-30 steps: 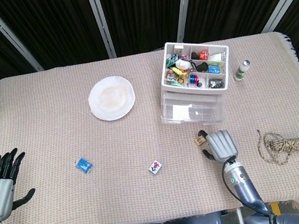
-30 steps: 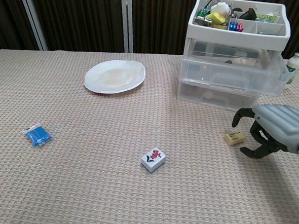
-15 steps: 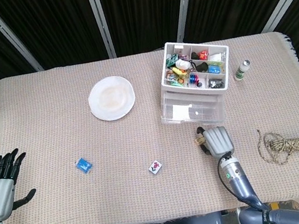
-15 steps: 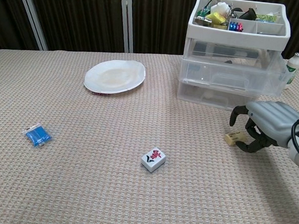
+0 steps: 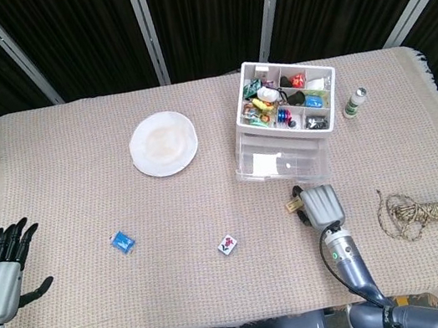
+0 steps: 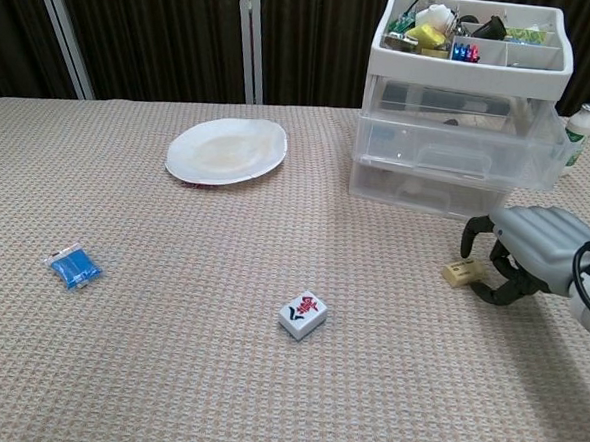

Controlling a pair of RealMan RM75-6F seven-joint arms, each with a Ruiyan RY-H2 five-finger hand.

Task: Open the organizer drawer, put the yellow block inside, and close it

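moved: right hand (image 6: 528, 257) has slid forward toward the organizer (image 6: 463, 121) over the last second and now sits right at the yellow block (image 6: 462, 272), fingers curled down around it.
right hand state: fingers hooked narrow over the block, tips at or touching it; block looks to be on the cloth, not lifted. Contact hard to confirm in either view.
left hand: left hand (image 5: 1, 269) unchanged, parked at the near left table edge, fingers spread, holding nothing.
block location: on the tablecloth (image 5: 80, 197) just in front of the organizer's lower drawer, between drawer front and right palm.
drawer: middle drawer (image 6: 460, 146) juts out past the ones above and below, likely already pulled partly open; interior hard to read through the clear plastic.
task read: looks like the grasp phase on the block; placing and closing not yet done.
surface: beige woven cloth over the whole table. Also on it: white plate (image 5: 164, 143), blue packet (image 5: 122, 242), mahjong tile (image 5: 228, 245), small bottle (image 5: 354, 102), coil of rope (image 5: 418, 212).
room: black curtains with light metal poles behind the table.
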